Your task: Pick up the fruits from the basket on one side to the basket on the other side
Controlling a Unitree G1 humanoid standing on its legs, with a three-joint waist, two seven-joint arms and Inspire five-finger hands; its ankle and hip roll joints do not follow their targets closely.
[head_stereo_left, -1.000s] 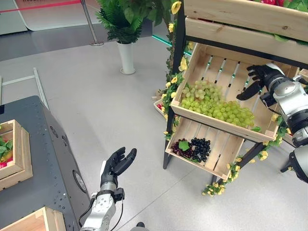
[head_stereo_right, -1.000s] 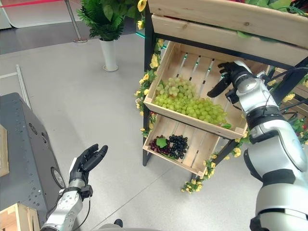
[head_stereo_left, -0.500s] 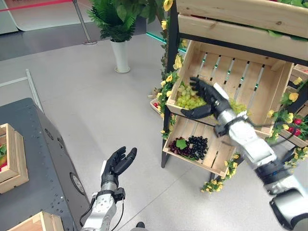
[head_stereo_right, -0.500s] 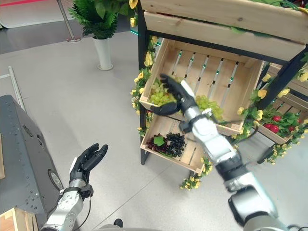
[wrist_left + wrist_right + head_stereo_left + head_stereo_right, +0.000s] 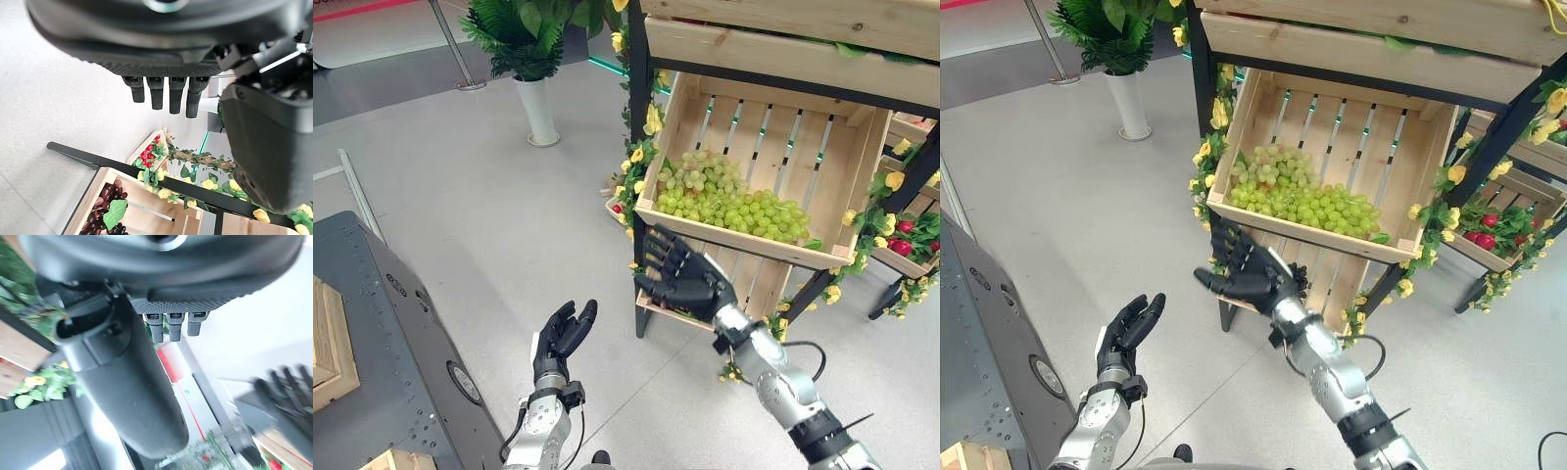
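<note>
Two wooden crates (image 5: 333,338) sat at the far left edge of the head view on a dark grey tabletop (image 5: 401,362), their contents cut off by the frame. Just right of that, low in the frame, the left hand (image 5: 563,338) hovered over the floor with its fingers straight and together, holding nothing; the left wrist view showed its fingers (image 5: 164,95) extended with nothing between them. At upper left a potted plant (image 5: 524,39) stood in a white vase (image 5: 540,113) beside a metal stanchion (image 5: 455,54).

Right of centre, the right hand (image 5: 680,279) was spread wide open and empty in front of the lower edge of the shelf (image 5: 641,166), a black-framed rack trimmed with yellow flowers (image 5: 651,122). It covered most of the lower crate (image 5: 754,289), so only a little of that crate's fruit could be made out in the head views; the left wrist view showed dark grapes (image 5: 105,205) with a green leaf in it. Above the hand, the tilted slatted crate (image 5: 852,196) held a heap of green grapes (image 5: 729,201) lying along its front lip, apart from the fingers. At the far right a smaller crate (image 5: 901,259) held red fruit (image 5: 906,235) among leaves.

The floor (image 5: 460,196) was plain light grey, darker towards the upper left of the frame.
</note>
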